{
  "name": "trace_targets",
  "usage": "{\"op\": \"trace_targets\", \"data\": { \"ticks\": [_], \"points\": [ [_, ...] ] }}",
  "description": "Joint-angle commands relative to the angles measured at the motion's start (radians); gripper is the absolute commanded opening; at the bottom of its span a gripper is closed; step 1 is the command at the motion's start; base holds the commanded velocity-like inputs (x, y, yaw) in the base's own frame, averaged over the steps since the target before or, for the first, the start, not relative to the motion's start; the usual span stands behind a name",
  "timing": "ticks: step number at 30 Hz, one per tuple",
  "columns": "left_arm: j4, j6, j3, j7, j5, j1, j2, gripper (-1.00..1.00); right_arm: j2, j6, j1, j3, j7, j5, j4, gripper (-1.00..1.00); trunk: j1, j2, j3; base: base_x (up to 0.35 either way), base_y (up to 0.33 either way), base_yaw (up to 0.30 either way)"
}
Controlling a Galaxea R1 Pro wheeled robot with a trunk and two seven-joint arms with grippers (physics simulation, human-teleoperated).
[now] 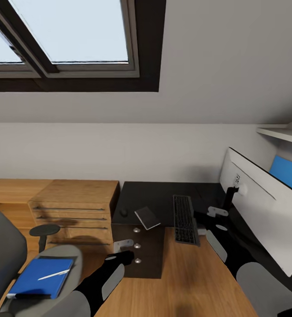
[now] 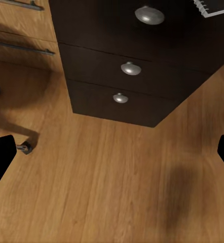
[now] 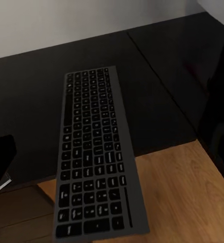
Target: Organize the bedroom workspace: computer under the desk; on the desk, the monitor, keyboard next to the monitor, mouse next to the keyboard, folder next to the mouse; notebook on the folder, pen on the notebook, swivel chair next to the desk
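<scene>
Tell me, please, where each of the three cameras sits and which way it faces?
Head view: on the robot's head, looking forward and down at the desk, monitor and swivel chair; both arms show.
Left wrist view: on the left arm, facing the drawer unit and floor; dark fingertips at the edges.
Right wrist view: on the right arm, facing the keyboard.
Head and right wrist views share the keyboard.

Attic home office/bedrm: sloped ceiling w/ skylight (image 1: pixel 71 31), desk (image 1: pixel 163 198), swivel chair (image 1: pixel 5 246).
</scene>
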Motion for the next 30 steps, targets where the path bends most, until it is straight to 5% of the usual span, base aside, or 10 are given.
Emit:
{"op": "trace_targets", "data": {
  "ticks": [1,11,30],
  "points": [
    [-0.002,0.003,-0.006,0.008,0.007,-0.001,0.001,1.0,-0.002,0.004,0.0,0.007,-0.01,-0.007,-0.001,1.0,0.001,-0.001,0.0,0.06,-0.042,0.0],
    [-0.002,0.003,-0.003,0.009,0.008,-0.001,0.005,1.0,-0.003,0.004,0.0,0.007,-0.012,-0.009,0.002,1.0,0.001,-0.001,0.0,0.018,-0.013,-0.004],
    [-0.002,0.003,0.0,0.008,0.008,-0.001,0.006,1.0,-0.004,0.004,0.0,0.005,-0.024,-0.011,0.006,1.0,0.001,-0.001,0.0,0.0,0.0,-0.245]
  ]
}}
